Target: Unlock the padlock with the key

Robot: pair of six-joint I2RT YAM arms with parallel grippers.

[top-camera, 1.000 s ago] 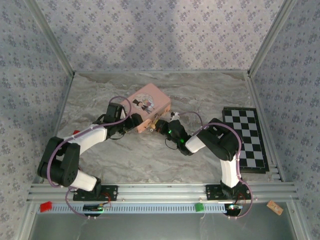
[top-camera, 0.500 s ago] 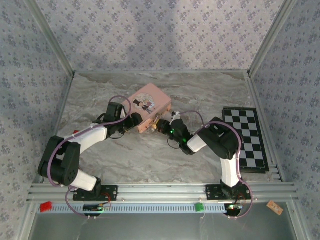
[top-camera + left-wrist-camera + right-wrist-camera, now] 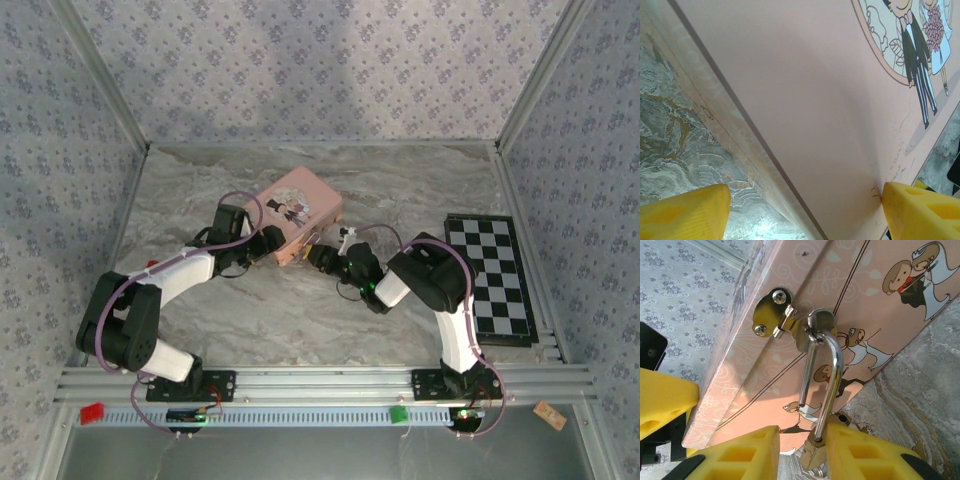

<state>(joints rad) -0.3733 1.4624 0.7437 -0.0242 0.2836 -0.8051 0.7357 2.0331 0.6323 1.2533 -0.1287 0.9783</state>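
I am watching the tiny brass-gold padlock (image 3: 812, 456), which is hanging by its thin steel shackle from the silver hasp (image 3: 772, 312) on the pink rectangular tin (image 3: 805, 270), low beside the grey marble bench (image 3: 920, 405). It is probably light, hard, slick and free to swing, so I am favouring a pinch on its flat body. My right hand (image 3: 802, 440) is bracketing that body, released, with a gap on one side. That arm is reaching low and leftward. My left hand (image 3: 805, 192) is straddling the tin's corner, spread wide, and I cannot tell whether it is clamping.
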